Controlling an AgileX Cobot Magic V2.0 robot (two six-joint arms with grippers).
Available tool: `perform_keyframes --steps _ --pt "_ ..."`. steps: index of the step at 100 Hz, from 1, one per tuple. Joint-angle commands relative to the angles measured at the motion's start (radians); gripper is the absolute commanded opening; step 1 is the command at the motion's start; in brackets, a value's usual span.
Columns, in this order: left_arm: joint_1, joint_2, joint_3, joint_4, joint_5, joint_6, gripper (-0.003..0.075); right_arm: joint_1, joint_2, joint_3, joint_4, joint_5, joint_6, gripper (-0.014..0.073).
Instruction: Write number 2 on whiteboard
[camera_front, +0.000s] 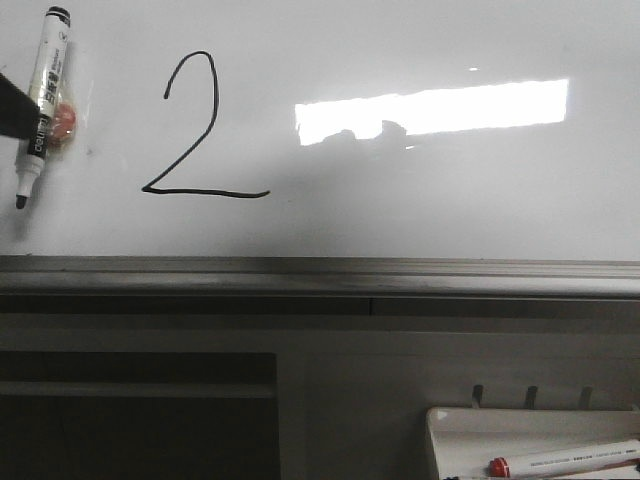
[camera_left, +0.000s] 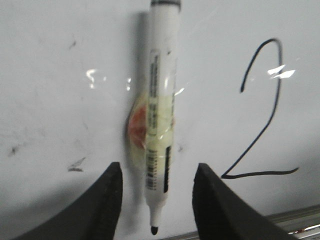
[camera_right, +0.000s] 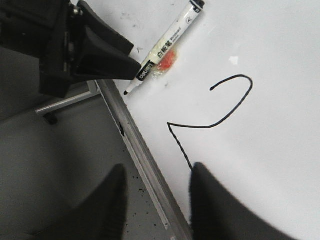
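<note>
The number 2 (camera_front: 195, 130) is drawn in thin black line on the whiteboard (camera_front: 420, 200); it also shows in the left wrist view (camera_left: 265, 115) and the right wrist view (camera_right: 220, 107). A white marker (camera_front: 42, 100) with a bare black tip pointing down stays on the board left of the digit, an orange blob under clear tape at its middle. My left gripper (camera_left: 157, 170) is open; its fingers stand either side of the marker (camera_left: 159, 135) without touching it. My right gripper (camera_right: 159, 170) is open and empty, over the board's bottom rail below the digit.
The grey metal rail (camera_front: 320, 275) runs under the board. A small white tray (camera_front: 470, 440) at the lower right holds a red-capped marker (camera_front: 565, 462). Faint dark smudges (camera_left: 75, 164) mark the board left of the marker.
</note>
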Motion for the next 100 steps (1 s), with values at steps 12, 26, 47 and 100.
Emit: perform_keyframes --steps 12,26,47,100 --pt "0.002 -0.214 -0.026 0.054 -0.077 -0.002 0.0028 -0.010 -0.110 -0.003 -0.003 -0.124 0.007 -0.0057" --pt "0.002 -0.351 -0.021 0.127 -0.080 0.000 -0.0020 -0.010 -0.211 0.113 -0.003 -0.303 0.007 -0.0057" --pt "0.002 -0.549 0.022 0.204 -0.073 0.000 -0.0020 -0.010 -0.445 0.420 -0.003 -0.578 0.007 -0.0057" --pt "0.002 -0.753 0.122 0.290 0.031 0.000 -0.0020 -0.010 -1.053 0.982 -0.003 -0.648 0.005 -0.0057"
